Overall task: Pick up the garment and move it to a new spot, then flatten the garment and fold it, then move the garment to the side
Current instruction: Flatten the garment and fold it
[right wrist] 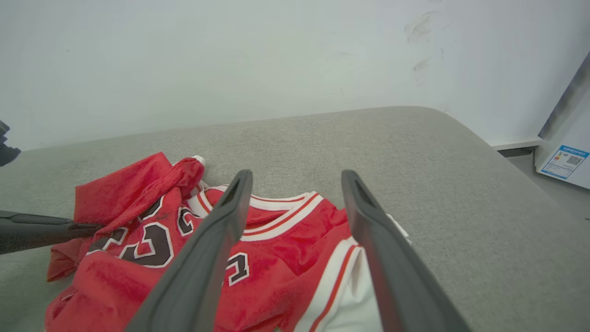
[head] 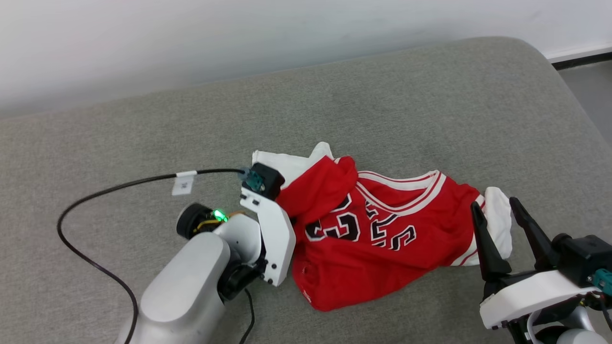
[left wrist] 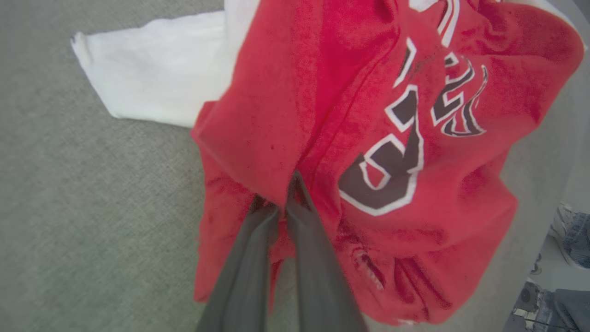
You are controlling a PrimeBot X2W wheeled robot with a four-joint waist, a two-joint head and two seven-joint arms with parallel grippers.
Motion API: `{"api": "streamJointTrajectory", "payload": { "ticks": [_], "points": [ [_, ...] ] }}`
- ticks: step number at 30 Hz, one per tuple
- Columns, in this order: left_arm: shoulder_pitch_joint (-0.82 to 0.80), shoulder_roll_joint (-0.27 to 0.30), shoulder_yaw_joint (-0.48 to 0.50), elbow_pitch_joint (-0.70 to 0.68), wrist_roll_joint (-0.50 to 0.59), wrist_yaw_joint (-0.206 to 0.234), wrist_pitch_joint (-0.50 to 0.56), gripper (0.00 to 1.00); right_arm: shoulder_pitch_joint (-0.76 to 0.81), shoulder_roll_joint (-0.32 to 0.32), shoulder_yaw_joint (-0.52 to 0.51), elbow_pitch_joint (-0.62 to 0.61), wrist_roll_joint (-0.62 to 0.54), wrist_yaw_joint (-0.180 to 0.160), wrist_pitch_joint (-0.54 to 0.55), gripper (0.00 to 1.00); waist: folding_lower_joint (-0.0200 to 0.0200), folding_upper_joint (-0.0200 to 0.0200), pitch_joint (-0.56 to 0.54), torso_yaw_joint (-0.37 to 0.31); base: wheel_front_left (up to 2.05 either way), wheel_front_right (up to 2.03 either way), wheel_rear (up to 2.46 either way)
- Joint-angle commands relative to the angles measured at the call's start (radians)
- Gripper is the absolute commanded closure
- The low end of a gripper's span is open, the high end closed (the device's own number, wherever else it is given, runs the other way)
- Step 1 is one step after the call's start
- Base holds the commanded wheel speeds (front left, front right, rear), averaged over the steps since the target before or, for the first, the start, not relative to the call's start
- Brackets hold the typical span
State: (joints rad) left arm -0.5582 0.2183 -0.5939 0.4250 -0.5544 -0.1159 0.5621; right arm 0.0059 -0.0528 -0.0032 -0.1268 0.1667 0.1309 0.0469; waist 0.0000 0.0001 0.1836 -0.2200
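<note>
My left fingers [left wrist: 249, 258] pinch the crumpled garment [head: 382, 258]; right fingers [head: 484, 243] gape empty beside it. Flattening step, I reckon: tug it open next.

Your left forearm [head: 186, 291] is a smooth, rounded silver-grey shell ending in a white wrist plate [head: 276, 234] dotted with small dark screws, with a green light [head: 219, 214] glowing beside it. A black cable [head: 95, 193] with a white tag [head: 184, 183] runs to a teal connector [head: 253, 179] on the black camera block [head: 268, 177]. Your left gripper [left wrist: 278, 189] and right gripper [head: 494, 204] both have long, dark grey, tapered fingers. The right one's rise from a white mount [head: 526, 294] beside a black module [head: 581, 258].
</note>
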Motion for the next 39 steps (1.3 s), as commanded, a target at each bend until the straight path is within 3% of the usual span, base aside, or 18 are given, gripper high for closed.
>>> {"api": "streamJointTrajectory", "payload": {
  "ticks": [1, 7, 14, 22, 26, 27, 28, 39],
  "points": [
    [-0.015, 0.010, 0.006, -0.021, 0.010, 0.001, -0.017, 1.00, -0.015, 0.004, -0.002, 0.001, 0.007, 0.000, -0.007, 0.00, 0.0000, -0.0001, 0.004, 0.009, 0.00, 0.00, 0.00],
    [0.063, 0.058, 0.033, -0.175, 0.033, 0.046, -0.096, 1.00, -0.022, 0.004, -0.025, 0.014, 0.003, 0.000, -0.005, 0.00, 0.0000, -0.0001, -0.014, 0.062, 0.00, 0.00, 0.00],
    [0.295, 0.123, 0.034, -0.387, 0.031, 0.131, -0.115, 1.00, -0.017, 0.004, -0.046, -0.004, -0.013, 0.000, 0.006, 0.00, 0.0000, -0.0001, -0.040, 0.153, 0.00, 0.00, 0.00],
    [0.569, 0.158, -0.011, -0.459, -0.022, 0.198, -0.056, 1.00, 0.018, 0.003, -0.054, -0.027, -0.024, 0.000, 0.032, 0.00, 0.0000, -0.0001, -0.085, 0.215, 0.00, 0.00, 0.00],
    [0.680, 0.143, -0.034, -0.440, -0.072, 0.222, -0.029, 1.00, 0.036, 0.003, -0.045, -0.040, -0.029, 0.000, 0.047, 0.00, 0.0000, -0.0001, -0.106, 0.225, 0.00, 0.00, 0.00],
    [0.703, 0.129, -0.030, -0.435, -0.086, 0.233, -0.042, 0.30, 0.041, 0.003, -0.045, -0.047, -0.033, 0.000, 0.052, 0.00, 0.0000, -0.0001, -0.111, 0.230, 0.00, 0.00, 0.00],
    [0.706, 0.126, -0.025, -0.435, -0.080, 0.241, -0.059, 0.00, 0.043, 0.003, -0.046, -0.052, -0.034, 0.000, 0.056, 0.00, 0.0000, -0.0001, -0.115, 0.233, 0.00, 0.00, 0.00],
    [0.611, 0.093, 0.039, -0.491, -0.003, 0.271, -0.257, 0.00, 0.086, 0.002, -0.049, -0.075, -0.025, 0.000, 0.073, 0.00, 0.0000, -0.0001, -0.146, 0.241, 0.00, 0.00, 0.00]
  ]
}}
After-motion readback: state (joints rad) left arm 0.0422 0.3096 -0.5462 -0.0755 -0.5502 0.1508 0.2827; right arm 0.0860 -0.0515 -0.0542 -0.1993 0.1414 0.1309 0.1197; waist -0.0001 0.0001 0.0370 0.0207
